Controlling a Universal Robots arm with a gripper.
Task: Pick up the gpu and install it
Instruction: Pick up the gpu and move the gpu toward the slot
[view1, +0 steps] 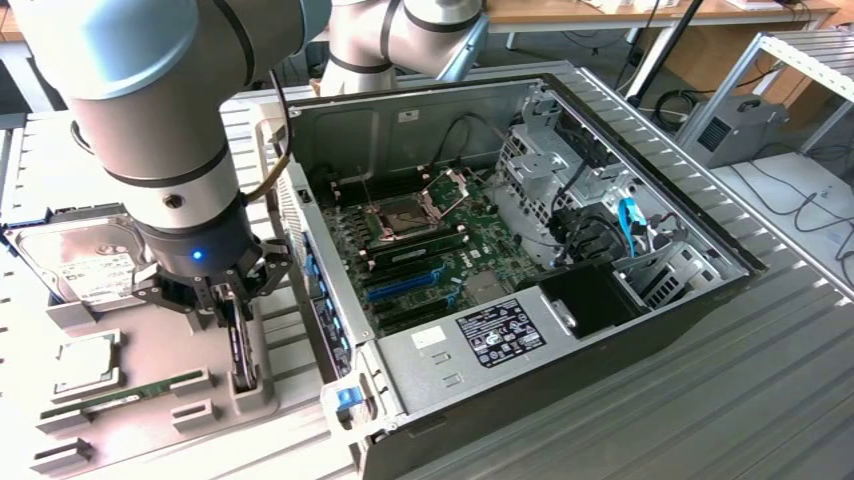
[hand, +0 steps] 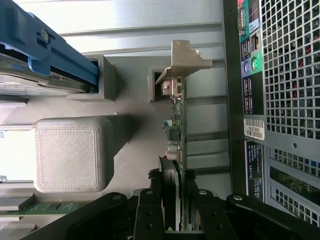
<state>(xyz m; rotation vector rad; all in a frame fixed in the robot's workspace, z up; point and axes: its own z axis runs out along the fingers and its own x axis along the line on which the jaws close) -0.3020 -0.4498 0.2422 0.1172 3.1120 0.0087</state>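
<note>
Tool (view1: 235, 325) at the lower left of the exterior view is closed on the graphics card (view1: 244, 365), fingers (hand: 155, 200) against both faces. The card stands on edge, apparently seated in the grey holder (view1: 147, 440), not yet lifted. Beyond it lies the open computer case (view1: 441, 345), its blue slots (view1: 400, 285) unfilled; installation is outstanding

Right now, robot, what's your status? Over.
The gripper shut on the gpu. The gpu stands on edge in its grey tray slot, not yet lifted. Nothing seen blocking the way to the open computer case.
</note>
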